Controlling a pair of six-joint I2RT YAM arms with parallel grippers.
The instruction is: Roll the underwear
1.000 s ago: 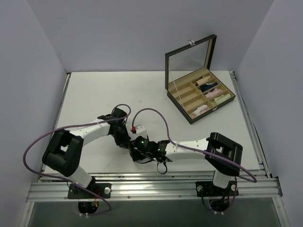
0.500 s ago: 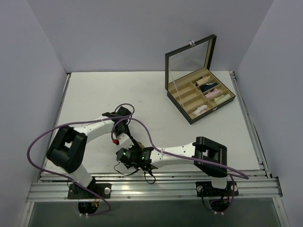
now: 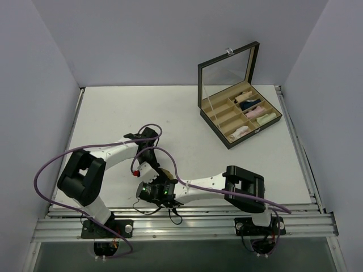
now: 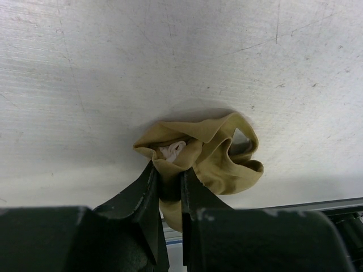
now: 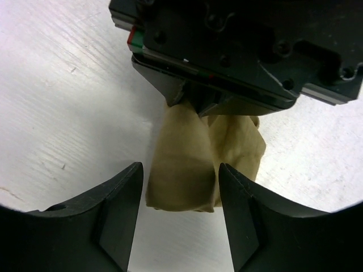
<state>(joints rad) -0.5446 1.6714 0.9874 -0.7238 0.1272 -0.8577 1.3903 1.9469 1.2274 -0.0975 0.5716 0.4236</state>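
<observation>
The tan-beige underwear [image 4: 221, 158] is a bunched wad just over the grey table, with a bit of white showing in its folds. My left gripper [image 4: 168, 184] is shut on its near edge. In the right wrist view the same underwear [image 5: 187, 164] hangs as a folded bundle below the left gripper [image 5: 193, 105]. My right gripper [image 5: 180, 192] is open, with one finger on each side of the bundle's lower end, neither touching it. From above, both grippers [image 3: 146, 168] [image 3: 148, 184] meet near the table's front edge, left of centre.
An open black box [image 3: 238, 113] with a mirrored lid stands at the back right. Its compartments hold rolled cloths: pink-white, dark navy and mint green. Purple cables loop over both arms. The metal rail [image 3: 181, 224] runs along the near edge.
My right wrist has turned, and its open fingers still flank the underwear. The left gripper has not moved, still shut on the cloth.
</observation>
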